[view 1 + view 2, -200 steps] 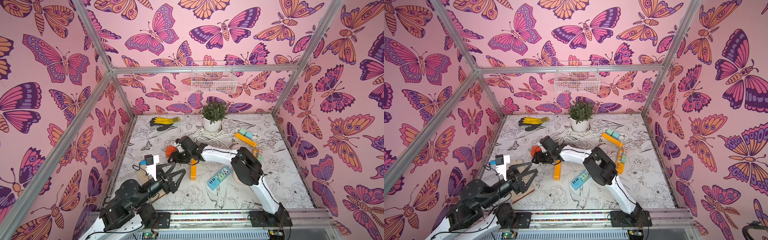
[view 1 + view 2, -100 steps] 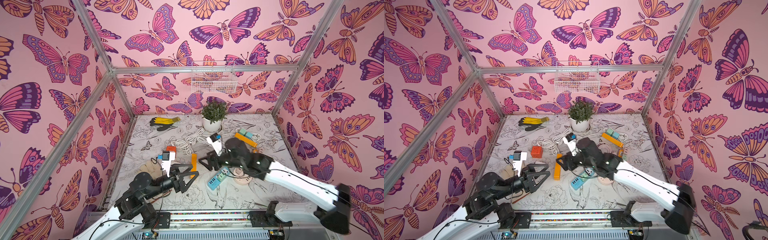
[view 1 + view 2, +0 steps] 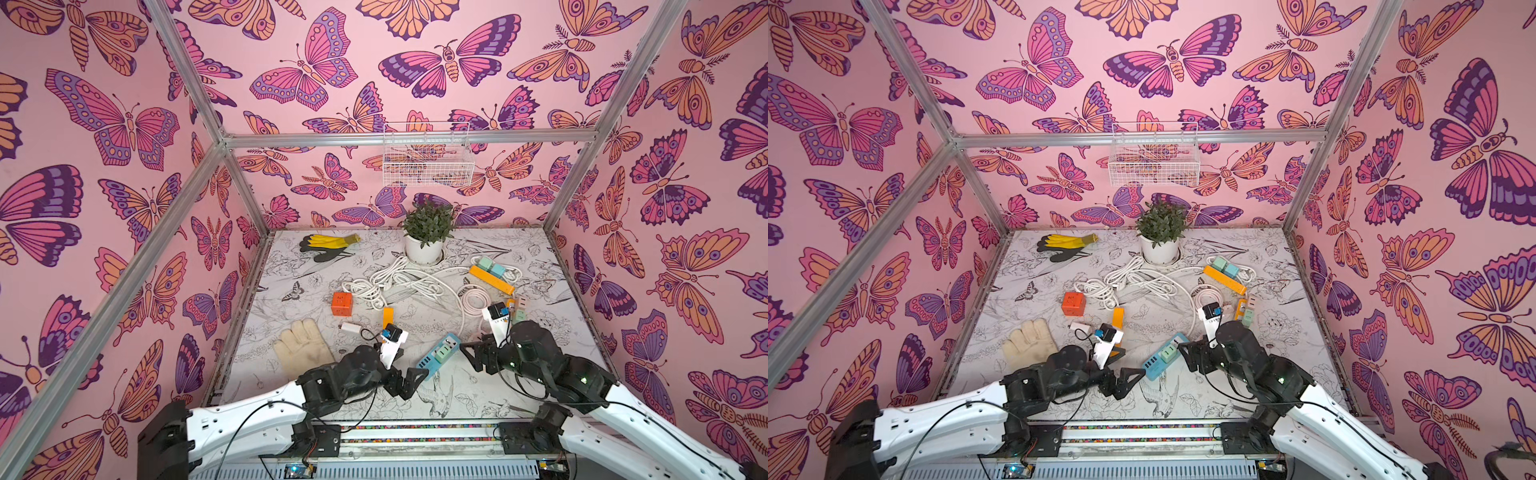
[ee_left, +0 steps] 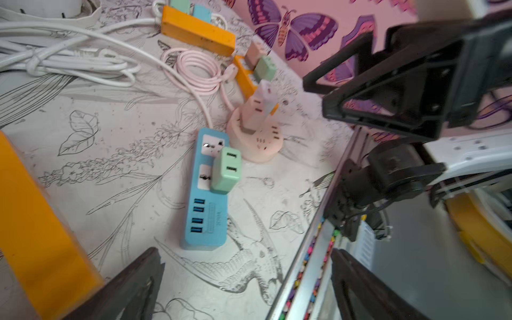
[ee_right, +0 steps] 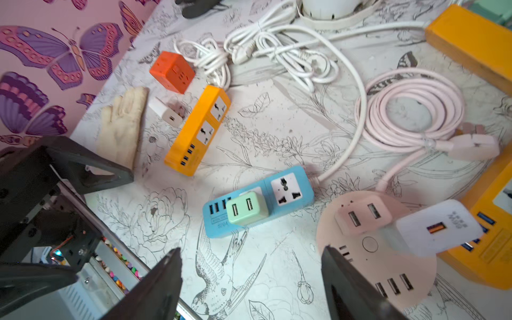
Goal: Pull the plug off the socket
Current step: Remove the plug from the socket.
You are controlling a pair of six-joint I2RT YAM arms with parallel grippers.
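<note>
Floral tabletop (image 3: 291, 307): pink hub (image 4: 263, 151) beside blue strip (image 4: 213, 235).

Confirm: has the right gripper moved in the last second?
Yes. The right gripper was by the orange cube, beyond the blue power strip; now it sits just right of the strip, nearer the front edge.

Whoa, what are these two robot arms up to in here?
They're meant to pull a plug out of a socket. Both arms sit at the front of the table, the left claw and the right claw both open and empty. Between them lies a blue power strip with a green plug in it, not yet touched.
</note>
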